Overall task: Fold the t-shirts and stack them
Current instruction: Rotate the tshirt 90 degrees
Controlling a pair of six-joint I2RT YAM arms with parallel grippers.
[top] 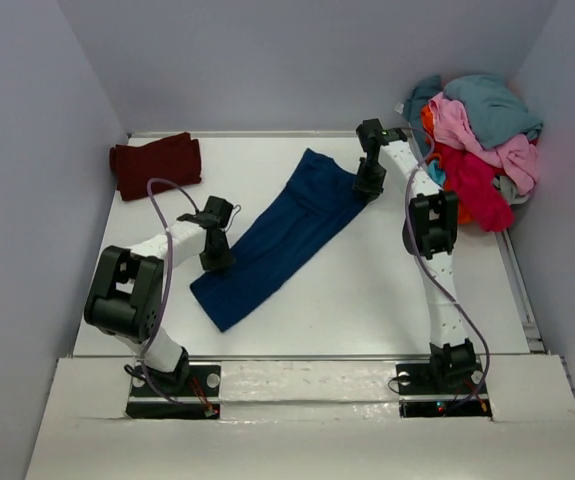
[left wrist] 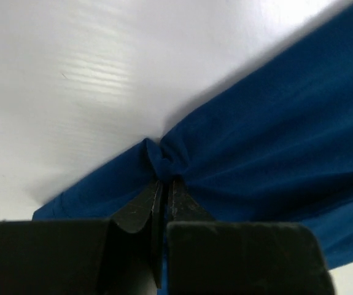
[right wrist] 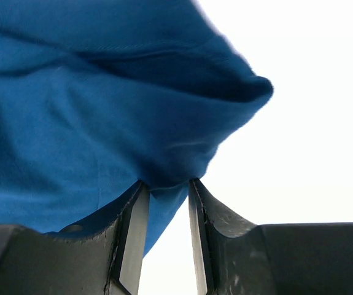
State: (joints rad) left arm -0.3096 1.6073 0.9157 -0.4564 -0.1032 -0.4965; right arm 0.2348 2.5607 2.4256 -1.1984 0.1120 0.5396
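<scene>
The left gripper (left wrist: 166, 182) is clenched on the near-left edge of the navy t-shirt (top: 282, 235), and its wrist view shows the cloth puckered there. The right gripper (right wrist: 167, 184) is part open at the far corner. Only the overhead view shows a folded maroon t-shirt (top: 157, 163) far-left of it and heaped t-shirts (top: 477, 140) far-right.

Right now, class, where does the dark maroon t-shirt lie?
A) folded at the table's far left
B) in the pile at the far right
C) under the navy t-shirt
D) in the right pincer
A: the dark maroon t-shirt lies folded alone at the far left of the table, apart from the navy t-shirt and the coloured pile.
</scene>
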